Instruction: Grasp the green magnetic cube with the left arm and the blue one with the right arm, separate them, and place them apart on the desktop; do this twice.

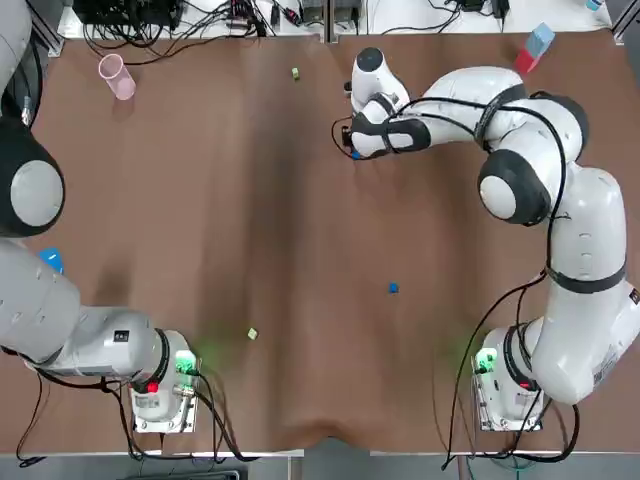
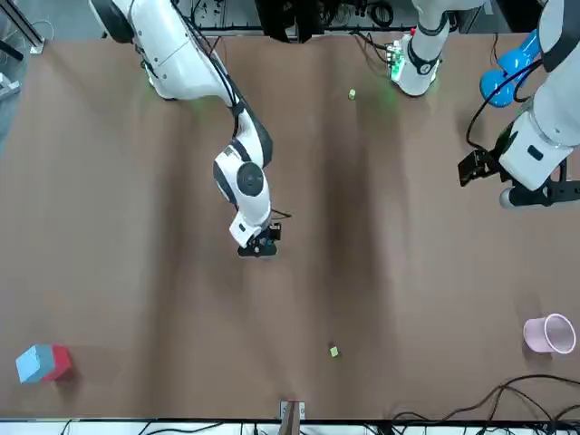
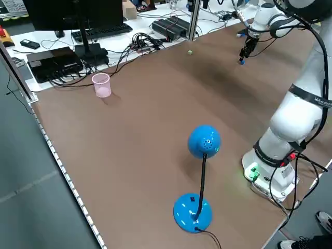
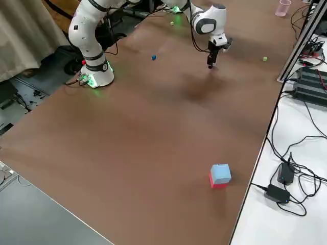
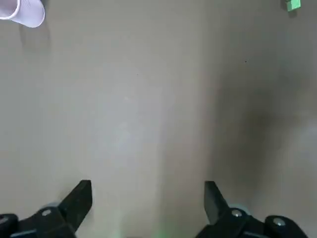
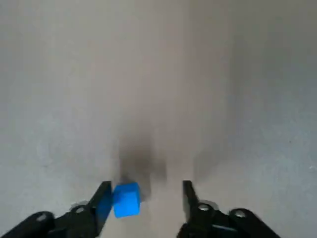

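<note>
My right gripper (image 6: 146,198) is open, low over the far middle of the table (image 1: 300,230). A small blue cube (image 6: 126,200) lies between its fingers, up against one finger (image 6: 103,201), with a gap to the other. The top view shows this gripper (image 1: 352,148) with the blue cube (image 1: 355,156) at its tip. One green cube (image 1: 295,72) lies farther back to the left. A second blue cube (image 1: 393,288) and a second green cube (image 1: 252,334) lie apart near the robot's side. My left gripper (image 5: 147,198) is open and empty, held high over the left part of the table.
A pink cup (image 1: 117,76) stands at the far left. A red and blue block (image 1: 534,48) sits at the far right corner. A blue desk lamp (image 3: 199,176) stands near the left arm's base. Cables and electronics (image 1: 180,20) lie beyond the far edge.
</note>
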Controlling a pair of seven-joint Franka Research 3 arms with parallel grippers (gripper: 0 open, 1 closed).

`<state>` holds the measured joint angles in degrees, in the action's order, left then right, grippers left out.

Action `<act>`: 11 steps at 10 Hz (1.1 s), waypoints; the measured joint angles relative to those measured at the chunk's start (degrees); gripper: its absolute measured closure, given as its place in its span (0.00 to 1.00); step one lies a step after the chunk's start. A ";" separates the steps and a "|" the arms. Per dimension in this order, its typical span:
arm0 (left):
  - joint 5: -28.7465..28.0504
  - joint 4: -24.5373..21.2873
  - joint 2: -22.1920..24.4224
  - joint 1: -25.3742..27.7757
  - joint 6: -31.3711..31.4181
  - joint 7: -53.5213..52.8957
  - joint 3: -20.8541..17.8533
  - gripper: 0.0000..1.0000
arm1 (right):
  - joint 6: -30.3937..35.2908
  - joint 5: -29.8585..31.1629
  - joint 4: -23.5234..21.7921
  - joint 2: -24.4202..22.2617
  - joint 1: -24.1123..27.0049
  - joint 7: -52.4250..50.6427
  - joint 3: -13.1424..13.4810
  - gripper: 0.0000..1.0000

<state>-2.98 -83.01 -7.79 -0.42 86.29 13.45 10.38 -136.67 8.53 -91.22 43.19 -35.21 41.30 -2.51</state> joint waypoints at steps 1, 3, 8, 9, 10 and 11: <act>0.00 0.03 0.00 0.01 0.00 0.00 -0.03 0.00 | 0.00 0.12 0.31 0.35 -0.29 0.00 0.11 0.43; 0.00 0.06 0.00 0.49 0.00 -0.01 -0.08 0.00 | -0.95 0.19 0.56 1.20 -0.95 0.01 0.29 0.52; 0.00 0.15 -0.07 1.23 0.85 0.07 -0.06 0.00 | -1.43 0.36 0.65 1.37 -1.08 0.01 0.61 0.78; 0.00 0.16 -0.13 1.24 1.75 0.07 -0.09 0.00 | -1.43 0.40 0.70 1.38 -1.09 0.01 0.67 0.77; 0.00 0.15 -0.18 1.24 2.06 0.07 -0.08 0.00 | -1.59 0.91 1.01 1.39 -1.10 0.01 1.16 0.77; 0.00 0.16 -0.24 1.21 2.15 0.07 -0.05 0.00 | -1.78 1.87 2.30 1.42 -1.07 0.00 2.26 0.77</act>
<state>-2.98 -82.86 -8.02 0.78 88.44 13.52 10.33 -138.45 10.40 -88.93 44.62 -36.28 41.30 -0.25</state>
